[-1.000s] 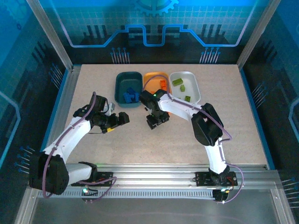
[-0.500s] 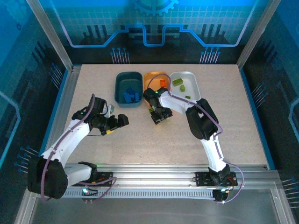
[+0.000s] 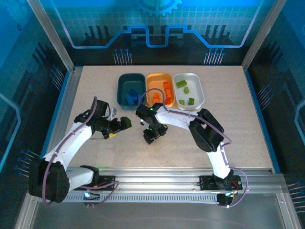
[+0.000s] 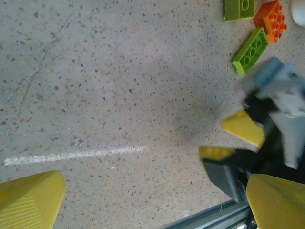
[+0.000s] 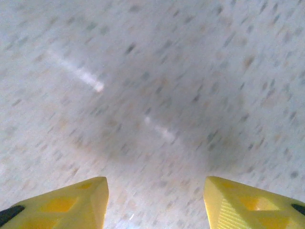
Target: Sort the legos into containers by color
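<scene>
Three containers stand in a row at the back: a teal tub with blue legos, an orange tub with orange legos, and a white tub with green legos. In the left wrist view, two lime green legos and an orange lego lie loose on the table. My left gripper hovers open over bare table. My right gripper is open just right of it, low over the table, nothing between its fingers.
The speckled tabletop is bounded by aluminium rails, with one along the near edge. The right arm's elbow juts over the table's middle right. A faint white scratch marks the surface under the left gripper.
My right gripper has swung from in front of the orange tub toward the near left, ending close to the left gripper. The left arm has hardly moved.
</scene>
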Motion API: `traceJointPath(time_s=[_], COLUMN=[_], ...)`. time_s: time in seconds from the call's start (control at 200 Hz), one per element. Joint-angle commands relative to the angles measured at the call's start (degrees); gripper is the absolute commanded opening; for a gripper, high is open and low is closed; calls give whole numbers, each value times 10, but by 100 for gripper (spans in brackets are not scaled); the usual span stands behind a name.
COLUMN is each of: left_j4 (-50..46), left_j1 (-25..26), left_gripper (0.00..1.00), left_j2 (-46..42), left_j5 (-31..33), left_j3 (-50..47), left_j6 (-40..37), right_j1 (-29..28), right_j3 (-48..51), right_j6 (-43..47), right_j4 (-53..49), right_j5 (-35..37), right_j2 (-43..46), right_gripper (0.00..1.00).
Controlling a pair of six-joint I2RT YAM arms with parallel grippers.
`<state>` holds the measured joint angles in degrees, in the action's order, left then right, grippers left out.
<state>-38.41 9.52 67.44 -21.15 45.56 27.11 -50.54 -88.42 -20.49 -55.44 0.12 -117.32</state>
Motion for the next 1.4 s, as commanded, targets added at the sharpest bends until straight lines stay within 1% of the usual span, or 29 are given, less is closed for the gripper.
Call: traceJointPath(time_s=[0.0, 0.12, 0.23, 0.37, 0.5, 0.615, 0.885, 1.045, 1.181, 1.306, 1.391], left_j4=[15, 21, 20, 10, 5, -2, -19, -22, -24, -24, -24], left_j1=[-6, -6, -6, -6, -6, -7, -13, -14, -14, -17, -19], left_gripper=[99, 99, 99, 99, 99, 99, 99, 99, 99, 99, 99], left_j2=[13, 23, 26, 19, 4, 0, -5, -5, -4, -3, -6], left_j5=[-13, -17, -18, -15, -12, -11, -10, -12, -12, -11, -9], left_j3=[-2, 1, 3, 2, -8, -12, -8, -9, -9, -8, -8], left_j6=[10, 9, 6, -1, -5, -10, -28, -32, -35, -36, -35], right_j1=[52, 81, 92, 106, 116, 117, 123, 130, 138, 142, 144], right_j3=[17, 15, 7, -13, -21, -44, -60, -66, -66, -56, -53], right_j6=[-79, -166, -217, -286, -340, -374, -421, -422, -414, -398, -386], right_j4=[-2, -28, -8, -7, 17, 15, 12, 12, 19, 35, 36], right_j5=[-2, 37, 23, 31, 38, 48, 96, 121, 118, 105, 103], right_j2=[58, 53, 36, 10, -2, -27, -57, -70, -77, -79, -78], right_gripper=[58, 59, 61, 65, 66, 67, 66, 65, 62, 57, 50])
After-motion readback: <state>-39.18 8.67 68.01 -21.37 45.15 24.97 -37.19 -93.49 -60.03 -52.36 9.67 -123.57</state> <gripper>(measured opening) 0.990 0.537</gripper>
